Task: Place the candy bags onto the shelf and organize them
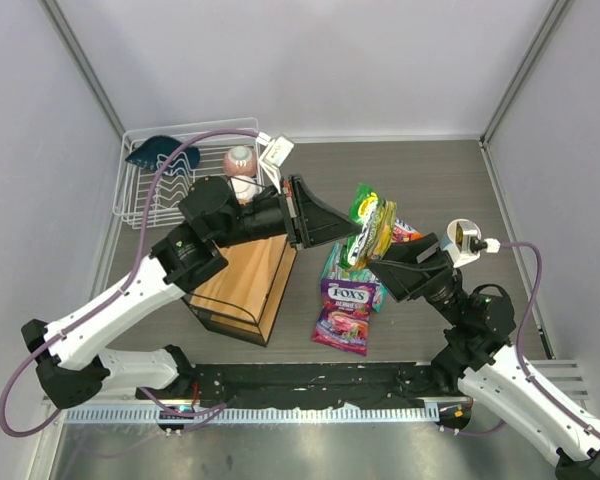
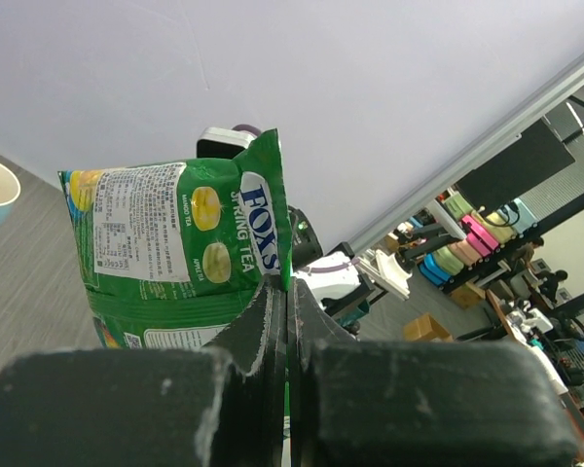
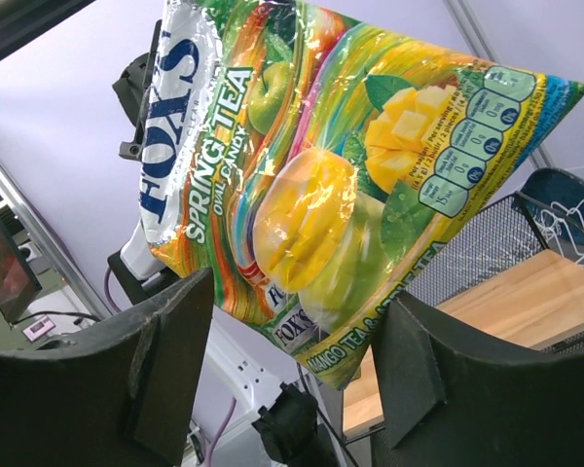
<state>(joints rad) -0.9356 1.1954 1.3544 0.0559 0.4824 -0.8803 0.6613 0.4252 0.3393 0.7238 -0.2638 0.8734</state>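
Standing on the worktop [image 1: 450, 190], the shelf [image 1: 242, 285] is seen behind and below the left tool [image 2: 287, 292], which is clenched on the edge of the yellow-green bag [image 2: 175, 233]. The right tool [image 3: 294, 306] is spread wide, with that bag held aloft just before it. Three other bags [image 1: 345, 312] are seen lying beneath both tools.

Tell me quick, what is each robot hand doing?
Left gripper: closed, holding the yellow-green candy bag.
Right gripper: open, holding nothing.

Four candy bags [image 1: 368, 225] [image 1: 345, 315] [image 1: 331, 263] [image 1: 406, 231], one shelf [image 1: 245, 282]
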